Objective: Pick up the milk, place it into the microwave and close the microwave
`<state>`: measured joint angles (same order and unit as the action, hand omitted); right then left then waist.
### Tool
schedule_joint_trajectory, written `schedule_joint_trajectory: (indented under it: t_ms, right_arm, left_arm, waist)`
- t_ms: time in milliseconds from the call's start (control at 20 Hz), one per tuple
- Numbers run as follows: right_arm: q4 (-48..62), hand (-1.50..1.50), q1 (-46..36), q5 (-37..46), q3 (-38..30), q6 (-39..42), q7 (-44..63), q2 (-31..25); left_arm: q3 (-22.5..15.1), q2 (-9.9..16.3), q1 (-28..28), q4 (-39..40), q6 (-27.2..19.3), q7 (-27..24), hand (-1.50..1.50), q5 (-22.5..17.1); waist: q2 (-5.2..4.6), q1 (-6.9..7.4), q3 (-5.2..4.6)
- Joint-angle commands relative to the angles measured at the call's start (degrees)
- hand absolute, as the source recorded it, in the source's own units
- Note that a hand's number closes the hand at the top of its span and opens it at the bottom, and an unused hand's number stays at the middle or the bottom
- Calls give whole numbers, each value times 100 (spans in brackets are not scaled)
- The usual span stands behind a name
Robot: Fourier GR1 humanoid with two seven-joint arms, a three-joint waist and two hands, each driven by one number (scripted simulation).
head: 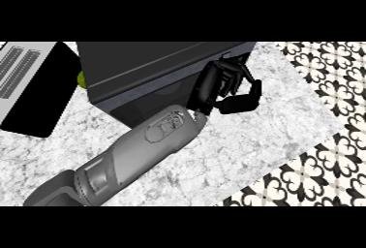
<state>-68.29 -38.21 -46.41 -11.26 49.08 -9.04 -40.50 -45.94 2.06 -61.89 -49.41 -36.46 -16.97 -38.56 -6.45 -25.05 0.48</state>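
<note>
Head view: left hand (227,87), fingers curled, holding nothing, rests against the microwave (150,68).

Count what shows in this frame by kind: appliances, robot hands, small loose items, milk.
Appliances: 1, the microwave
Robot hands: 1, the left hand at the microwave's front corner
Small loose items: 1, a yellow-green object, mostly hidden behind the microwave
Milk: 0 visible
Total: 3
</note>
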Motion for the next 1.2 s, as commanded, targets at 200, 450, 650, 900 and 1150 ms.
schedule_joint_trajectory:
  t_ms: [200,450,650,900,1150]
  right_arm:
    - [169,-150,-65,-191,-76,106,58,-103]
    - [253,-150,-60,-322,-250,81,85,-281]
    - [274,-150,-26,-380,-369,112,64,-394]
    - [341,-150,54,-460,-538,87,115,-612]
    - [394,-150,187,-563,-621,109,145,-677]
  left_arm:
    - [546,-195,-147,544,-711,-2,150,-301]
    - [517,-207,-70,851,-838,72,150,-505]
    - [336,-178,-111,992,-662,51,150,-680]
    - [78,79,-94,1177,-391,43,150,-854]
    - [-157,221,-83,1316,-211,11,-150,-976]
  waist:
    - [-23,183,-11]
    - [-3,313,-10]
    - [-22,469,-15]
    - [-12,693,-27]
    - [-22,907,-23]
